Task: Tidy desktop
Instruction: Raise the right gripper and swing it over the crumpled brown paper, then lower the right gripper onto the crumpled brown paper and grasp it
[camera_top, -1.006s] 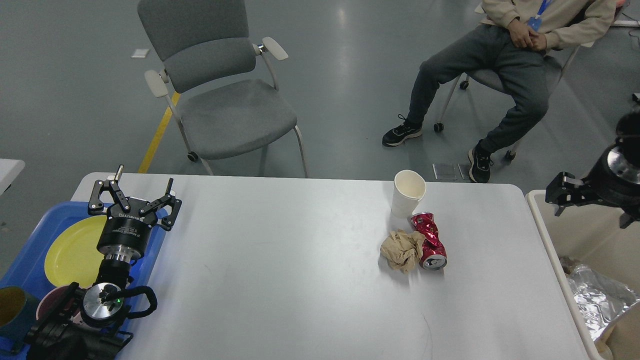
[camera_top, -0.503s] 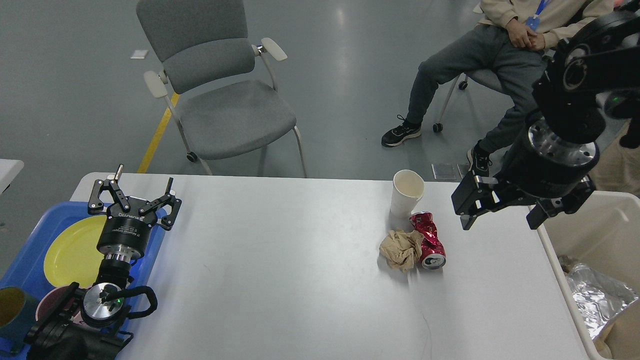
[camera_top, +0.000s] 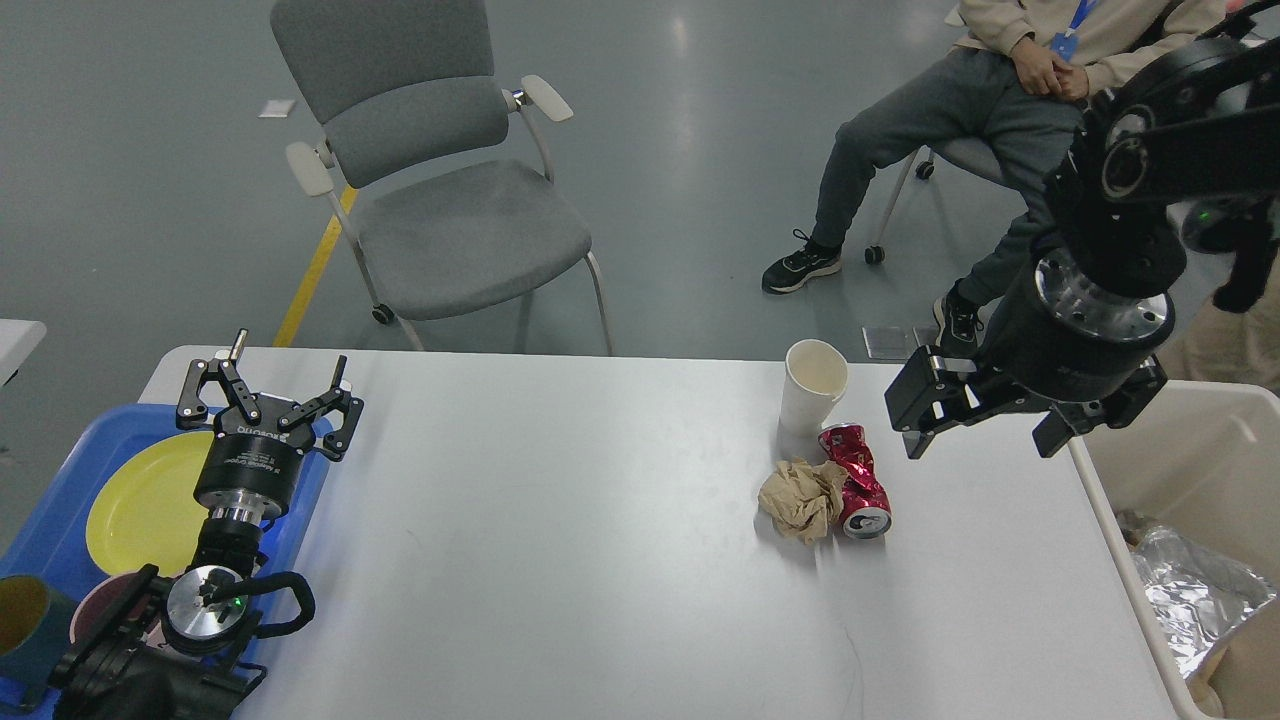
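The white desktop (camera_top: 560, 540) holds three bits of litter near its right end. An upright white paper cup (camera_top: 814, 385) stands at the far edge. Just in front of it lie a crushed red can (camera_top: 856, 482) and a crumpled brown paper ball (camera_top: 802, 498), touching each other. My right gripper (camera_top: 982, 438) hangs open above the table just right of the can, with nothing between its fingers. At the table's left end my left gripper (camera_top: 270, 388) stands open and empty over the blue tray (camera_top: 48, 520).
The blue tray carries a yellow plate (camera_top: 140, 505), a dark cup (camera_top: 20, 615) and a pinkish bowl (camera_top: 92, 608). A cream-white bin (camera_top: 1200, 445) with crumpled foil (camera_top: 1195, 590) stands against the table's right end. Beyond the table are a grey chair (camera_top: 460, 230) and a seated person (camera_top: 1000, 130).
My right arm has swung in from the right edge, over the bin, to above the table's right end, then edged left toward the can. The left arm and the litter have not moved.
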